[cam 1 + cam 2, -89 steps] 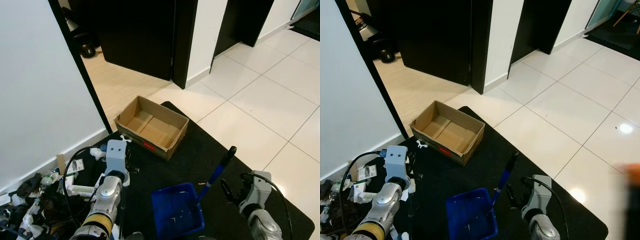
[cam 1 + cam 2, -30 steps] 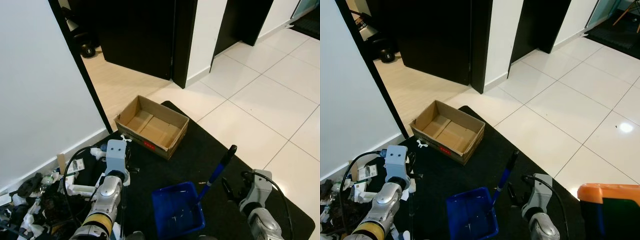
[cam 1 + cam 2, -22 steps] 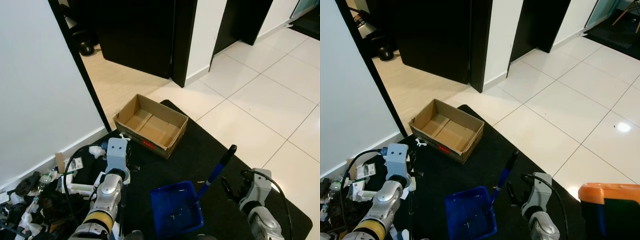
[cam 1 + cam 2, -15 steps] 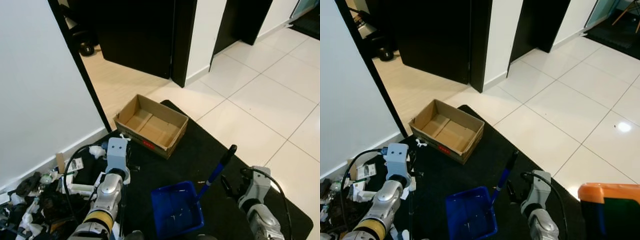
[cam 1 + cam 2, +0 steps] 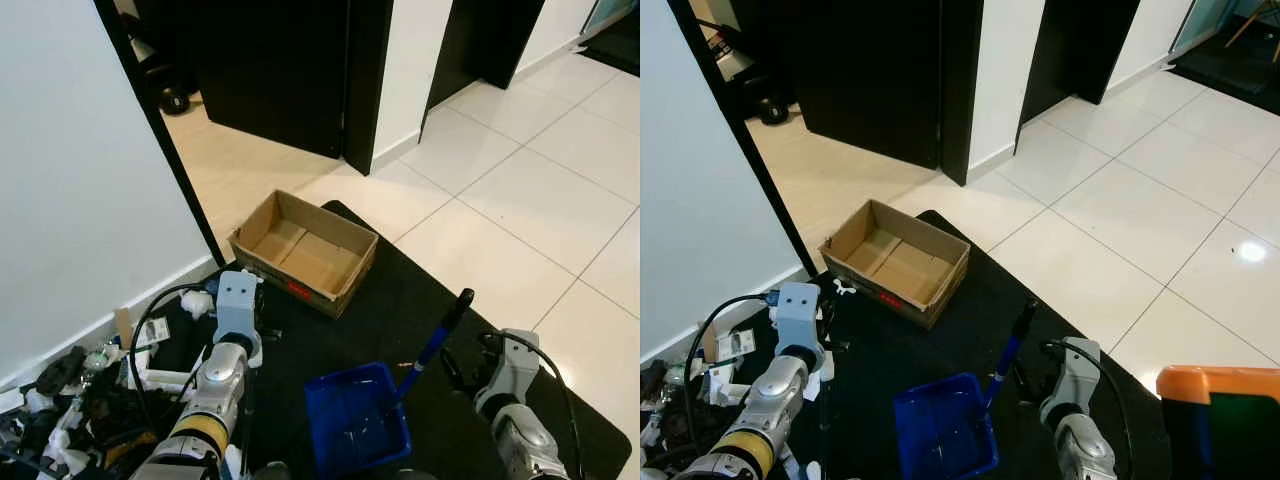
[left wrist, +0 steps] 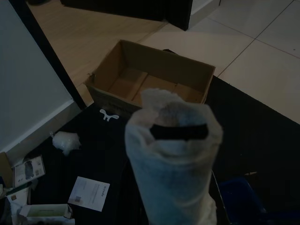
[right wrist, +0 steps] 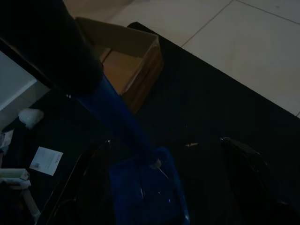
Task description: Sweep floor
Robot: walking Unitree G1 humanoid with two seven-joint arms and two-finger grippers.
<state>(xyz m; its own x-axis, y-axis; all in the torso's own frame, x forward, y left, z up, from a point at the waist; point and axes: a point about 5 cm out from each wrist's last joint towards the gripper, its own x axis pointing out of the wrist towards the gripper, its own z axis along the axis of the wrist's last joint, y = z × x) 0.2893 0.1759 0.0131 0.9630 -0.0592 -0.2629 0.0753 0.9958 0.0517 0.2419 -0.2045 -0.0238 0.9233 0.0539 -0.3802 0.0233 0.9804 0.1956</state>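
Left arm point(image 5: 215, 395) is a silver cylinder with a yellow band low down, topped by a pale blue-grey box-shaped wrist housing point(image 5: 236, 299), a black cable point(image 5: 150, 318) looping off its side. Right arm point(image 5: 512, 420) is silver too, a black cable point(image 5: 530, 350) arching over its pale wrist block point(image 5: 517, 351). Right gripper point(image 7: 173, 164) shows two long black fingers point(image 7: 248, 164).

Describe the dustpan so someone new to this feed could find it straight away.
Start at the black mat on the tiled floor, where an open cardboard box sits at the far end near the dark doorway. Nearer the robot than the box lies the dustpan, a shallow tray with a long handle slanting up toward the right arm. It is the one bright blue thing on the mat.
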